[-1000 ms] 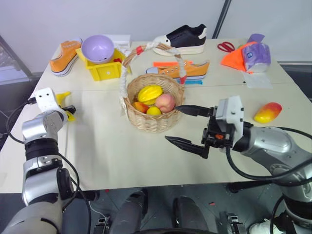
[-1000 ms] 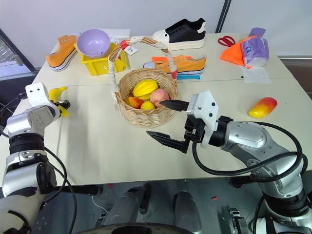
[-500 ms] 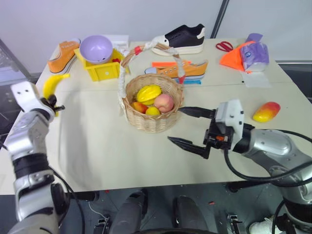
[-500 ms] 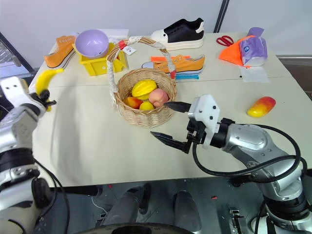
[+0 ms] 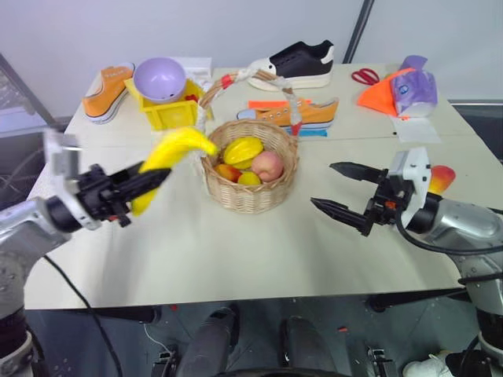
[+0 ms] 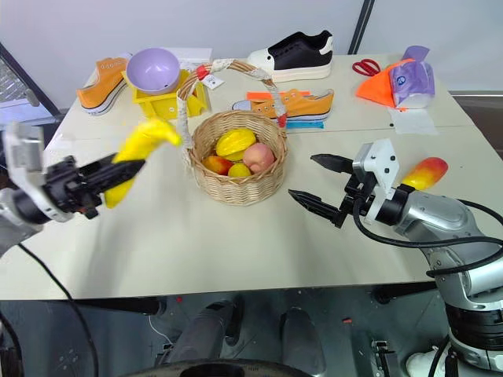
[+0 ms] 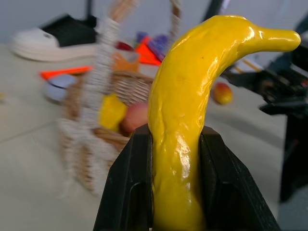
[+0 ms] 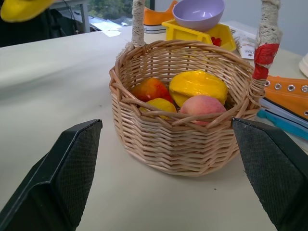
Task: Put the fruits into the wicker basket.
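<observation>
The banana [image 5: 174, 149] is clamped between the 2 black fingers of my left pincer [image 5: 145, 180], raised off the bench [image 5: 236, 251] with its upper end just beside the wicker basket [image 5: 250, 192]. The basket stands at mid-bench and contains a star-like yellow fruit [image 5: 241, 148], a peach [image 5: 266, 165] and 2 smaller fruits. The mango [image 6: 425, 170] lies on the bench to the right, beyond my right arm. My right pincer [image 5: 339, 188] is spread wide and empty, pointing toward the basket, apart from it.
</observation>
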You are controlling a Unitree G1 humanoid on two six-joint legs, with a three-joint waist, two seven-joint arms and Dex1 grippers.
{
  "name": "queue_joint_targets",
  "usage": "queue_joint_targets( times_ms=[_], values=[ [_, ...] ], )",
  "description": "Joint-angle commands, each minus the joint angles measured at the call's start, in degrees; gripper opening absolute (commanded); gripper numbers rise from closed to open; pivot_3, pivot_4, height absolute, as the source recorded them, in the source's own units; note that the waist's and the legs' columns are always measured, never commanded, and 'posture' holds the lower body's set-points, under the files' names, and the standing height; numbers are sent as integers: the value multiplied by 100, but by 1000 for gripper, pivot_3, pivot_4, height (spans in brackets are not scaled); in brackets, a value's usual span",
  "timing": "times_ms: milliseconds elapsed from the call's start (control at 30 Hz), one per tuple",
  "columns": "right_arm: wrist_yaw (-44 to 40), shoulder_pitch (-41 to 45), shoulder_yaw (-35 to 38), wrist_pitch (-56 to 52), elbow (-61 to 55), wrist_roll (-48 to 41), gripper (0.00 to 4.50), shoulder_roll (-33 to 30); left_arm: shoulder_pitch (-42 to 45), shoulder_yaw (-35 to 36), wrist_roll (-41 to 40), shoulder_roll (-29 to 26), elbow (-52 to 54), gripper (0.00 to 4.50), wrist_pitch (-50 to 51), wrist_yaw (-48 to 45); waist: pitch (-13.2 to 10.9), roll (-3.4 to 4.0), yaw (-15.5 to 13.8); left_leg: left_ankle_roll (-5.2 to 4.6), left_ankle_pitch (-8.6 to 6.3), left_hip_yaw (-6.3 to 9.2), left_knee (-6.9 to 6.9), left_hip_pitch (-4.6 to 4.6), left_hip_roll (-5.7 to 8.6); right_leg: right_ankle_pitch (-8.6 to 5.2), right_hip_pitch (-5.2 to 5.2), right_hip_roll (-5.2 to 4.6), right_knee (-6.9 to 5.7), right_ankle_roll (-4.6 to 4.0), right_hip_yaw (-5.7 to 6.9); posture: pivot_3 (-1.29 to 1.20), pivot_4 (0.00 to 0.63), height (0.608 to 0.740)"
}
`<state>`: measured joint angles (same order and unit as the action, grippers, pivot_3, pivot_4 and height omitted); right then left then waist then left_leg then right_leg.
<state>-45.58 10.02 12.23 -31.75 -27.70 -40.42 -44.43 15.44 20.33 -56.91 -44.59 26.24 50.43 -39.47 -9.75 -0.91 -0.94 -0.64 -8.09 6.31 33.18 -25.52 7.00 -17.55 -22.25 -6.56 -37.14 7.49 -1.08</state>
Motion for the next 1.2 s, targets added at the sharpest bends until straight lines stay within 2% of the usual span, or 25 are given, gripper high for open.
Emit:
queue_joint_targets(
  times_ms=[33,133,233,400,433,567,600,767,833,967,1200],
  values=[
    [92,79,71,102,-181,15,4500,74,1031,-1426,1180,248,-122,638,48,856,0,0,-14,0,0,0,1,1,1,0,3,-1,2,0,-1,0,150,740],
    [170,55,24,90,-273,44,4500,134,1707,-2330,1986,541,-361,638,-89,1075,-1,-3,27,-1,0,-5,6,-5,7,2,4,-4,9,3,-4,0,150,740],
    [291,-6,53,61,-365,36,4500,184,2391,-2524,2203,1096,-972,638,224,1466,-3,-4,42,-15,6,-10,1,-20,6,12,-6,1,1,24,-8,0,150,740],
    [497,-254,276,2,-389,78,4500,168,3037,-2868,2675,1572,-1713,638,232,1460,-3,-4,19,-15,9,-3,-7,-28,2,14,-19,7,-10,30,0,0,150,740],
    [552,-346,364,-27,-385,96,4500,138,3100,-2910,2755,1607,-1805,1681,198,1404,-3,-4,18,-16,9,-3,-5,-28,3,13,-17,6,-9,30,1,0,150,740],
    [785,-644,690,60,-280,370,4500,77,3146,-2934,2945,1604,-1785,3726,7,1123,-4,-6,21,-16,9,-3,5,-28,6,14,-10,4,-8,30,1,0,150,740],
    [917,-706,886,54,-151,435,4500,102,3103,-2868,2902,1577,-1708,4116,-65,982,-4,-6,21,-16,9,-3,5,-28,6,14,-10,4,-8,29,1,0,150,740],
    [1577,-866,1634,35,637,853,4500,221,2567,-2522,2374,1543,-878,4116,-918,-155,-3,-4,21,-16,9,-4,5,-26,6,14,-8,4,-8,28,0,0,150,740],
    [1982,-793,1745,-28,1036,1121,4500,257,2338,-2514,2027,1621,-417,4116,-964,-484,-3,-3,22,-15,10,-4,3,-25,4,14,-10,5,-8,28,-1,0,150,740],
    [2788,-320,1729,-159,1903,1555,4500,410,2142,-2916,1942,1732,-23,4116,-974,-791,0,3,29,-13,13,-5,7,-20,5,12,-4,5,-10,21,-1,0,150,740],
    [3679,711,1635,-22,3352,2076,4500,740,2122,-3354,2125,2112,58,4116,-1088,-745,1,8,53,-16,15,-16,9,6,4,6,21,7,-10,5,-4,0,150,740]
  ],
)
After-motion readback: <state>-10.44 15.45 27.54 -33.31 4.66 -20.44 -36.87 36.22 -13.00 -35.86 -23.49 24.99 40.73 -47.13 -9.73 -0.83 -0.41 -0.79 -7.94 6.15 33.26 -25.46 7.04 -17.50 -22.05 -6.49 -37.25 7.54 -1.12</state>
